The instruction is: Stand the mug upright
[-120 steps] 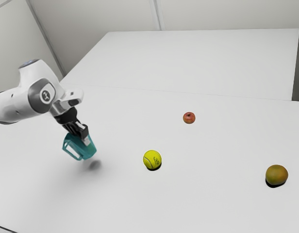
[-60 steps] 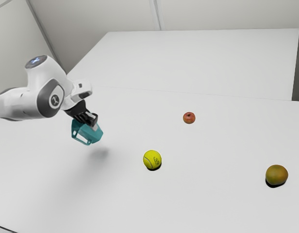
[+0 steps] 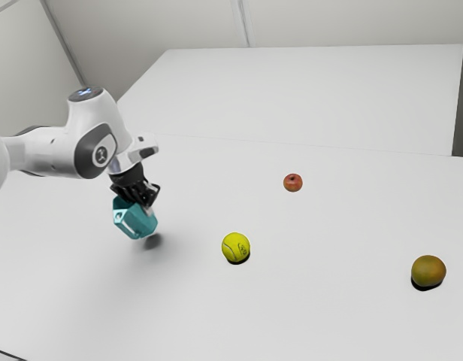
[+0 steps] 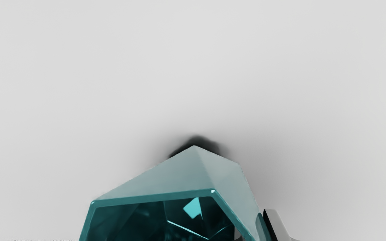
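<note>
Mug [image 3: 132, 221] tilted, wall gripped in tool [image 3: 146, 207], over white table [image 3: 307, 316].

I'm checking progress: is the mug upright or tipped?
Tipped: the exterior view shows the mug slanting, its sides well off vertical.

Bright, even white light washes the table [image 3: 329, 316], seemingly from overhead, and the walls [image 3: 141, 30] behind it look a little greyer; small dark shadows hug the near undersides of the tennis ball [image 3: 235, 247] and the brownish fruit [image 3: 428, 270], while a softer smudge lies by the mug [image 3: 135, 219]. In the wrist view that shadow has a dark core against the mug's outer edge and fades into broad grey, a white glint sits on one rim corner, and the inside is nearly black around a turquoise gleam, too murky to read fairly.
</note>
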`<state>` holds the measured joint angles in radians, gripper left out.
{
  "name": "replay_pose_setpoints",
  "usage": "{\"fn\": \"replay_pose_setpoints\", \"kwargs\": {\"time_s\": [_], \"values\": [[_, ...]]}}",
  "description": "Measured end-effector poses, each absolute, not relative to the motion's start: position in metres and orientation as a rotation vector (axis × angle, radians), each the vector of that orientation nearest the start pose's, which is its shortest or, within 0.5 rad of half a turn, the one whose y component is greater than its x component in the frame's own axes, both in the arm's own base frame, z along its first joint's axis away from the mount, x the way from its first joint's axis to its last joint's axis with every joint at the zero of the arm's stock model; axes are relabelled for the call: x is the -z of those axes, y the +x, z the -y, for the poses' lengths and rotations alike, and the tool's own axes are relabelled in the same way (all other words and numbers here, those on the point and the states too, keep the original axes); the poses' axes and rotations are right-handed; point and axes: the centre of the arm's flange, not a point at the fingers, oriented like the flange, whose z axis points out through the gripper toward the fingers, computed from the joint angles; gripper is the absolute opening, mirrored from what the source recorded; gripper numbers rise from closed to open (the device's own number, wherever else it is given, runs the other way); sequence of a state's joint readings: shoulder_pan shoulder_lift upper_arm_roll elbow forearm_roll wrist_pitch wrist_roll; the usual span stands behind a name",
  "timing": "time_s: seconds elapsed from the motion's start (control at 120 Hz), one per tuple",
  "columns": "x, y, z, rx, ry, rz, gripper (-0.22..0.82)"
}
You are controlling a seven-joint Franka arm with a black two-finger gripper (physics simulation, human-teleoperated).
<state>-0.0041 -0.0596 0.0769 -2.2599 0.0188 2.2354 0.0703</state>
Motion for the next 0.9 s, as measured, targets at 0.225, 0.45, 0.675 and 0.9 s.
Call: {"fn": "replay_pose_setpoints", "kwargs": {"time_s": [0.225, 0.45, 0.675, 0.9], "values": [[-0.371, 0.518, -0.035, -0.013, -3.126, 0.065, -0.18], [-0.359, 0.522, -0.031, -0.048, -3.122, 0.113, -0.18], [-0.349, 0.524, -0.029, -0.074, -3.118, 0.151, -0.18], [-0.349, 0.523, -0.028, -0.073, -3.127, 0.180, -0.03]]}}
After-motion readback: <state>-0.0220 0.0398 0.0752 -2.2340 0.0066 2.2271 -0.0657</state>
